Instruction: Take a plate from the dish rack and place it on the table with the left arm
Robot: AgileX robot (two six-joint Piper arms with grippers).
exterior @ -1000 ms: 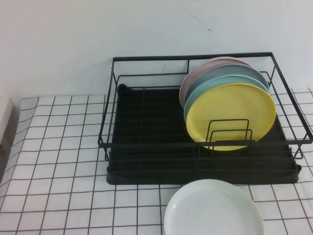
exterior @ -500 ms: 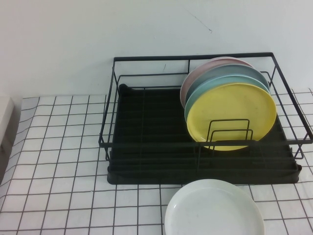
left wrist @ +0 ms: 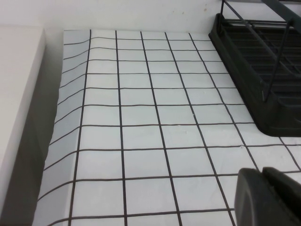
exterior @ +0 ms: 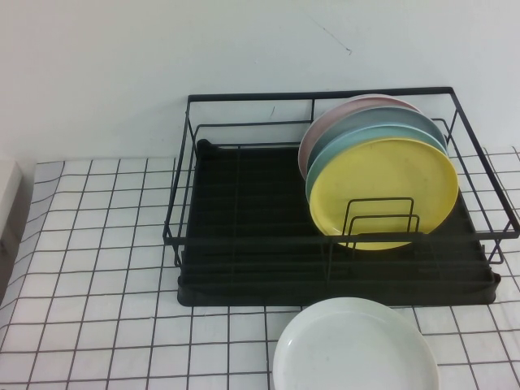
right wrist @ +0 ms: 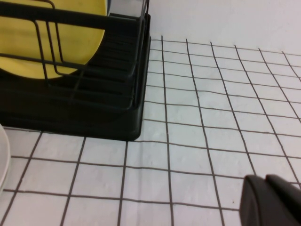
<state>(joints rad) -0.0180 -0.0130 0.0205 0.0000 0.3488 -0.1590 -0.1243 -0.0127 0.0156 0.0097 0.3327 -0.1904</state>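
Note:
The off-white plate [exterior: 355, 345] lies flat on the grid-cloth table [exterior: 97, 268], in front of the black dish rack [exterior: 244, 268]; its edge shows in the right wrist view [right wrist: 2, 155]. Neither arm shows in the high view. My left gripper [left wrist: 262, 172] is shut and empty, low over the cloth to the left of the rack [left wrist: 254, 61]. My right gripper [right wrist: 266, 179] is shut and empty, low over the cloth by the rack's right front corner [right wrist: 94, 108].
A yellow plate [exterior: 382, 191], a mint-green plate [exterior: 366, 134] and a pink plate [exterior: 341, 114] stand upright at the rack's right end. A white wall runs behind. A pale block [left wrist: 19, 94] borders the cloth's left edge.

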